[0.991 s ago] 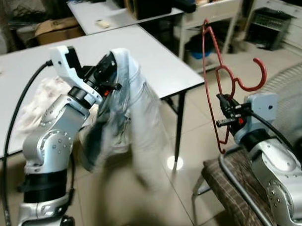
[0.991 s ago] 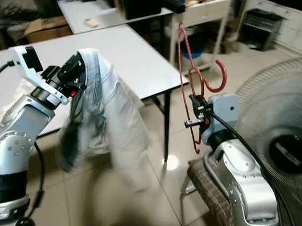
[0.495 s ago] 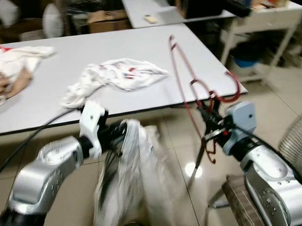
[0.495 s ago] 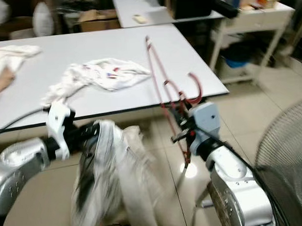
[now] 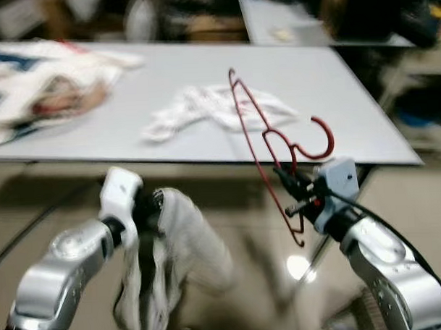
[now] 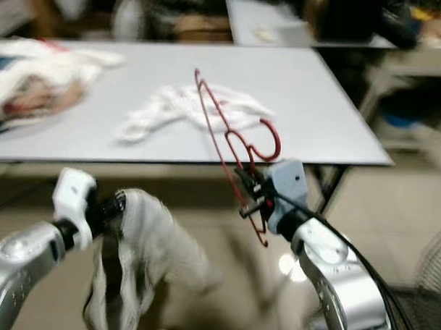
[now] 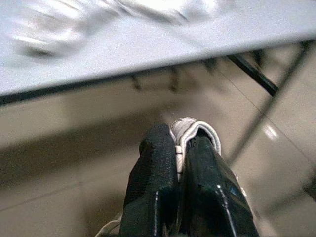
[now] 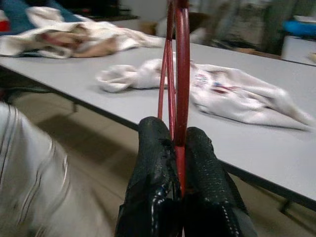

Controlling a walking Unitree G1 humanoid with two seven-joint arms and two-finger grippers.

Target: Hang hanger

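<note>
The right end effector (image 5: 289, 194) pinches a thin red wire hanger (image 5: 267, 143) with a curved hook, held tilted in front of the grey desk (image 5: 364, 134). The left end effector (image 7: 180, 148) is clamped on a limp pale garment (image 5: 169, 261) hanging floorward. Crumpled white cloth (image 5: 218, 111) lies on the desk.

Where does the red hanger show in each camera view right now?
Left eye view: red hanger right of centre, above the right hand.
Right eye view: centre.
Left wrist view: not in it.
Right wrist view: upright between the fingers.
Shared landmark: white crumpled cloth on the grey table.
</note>
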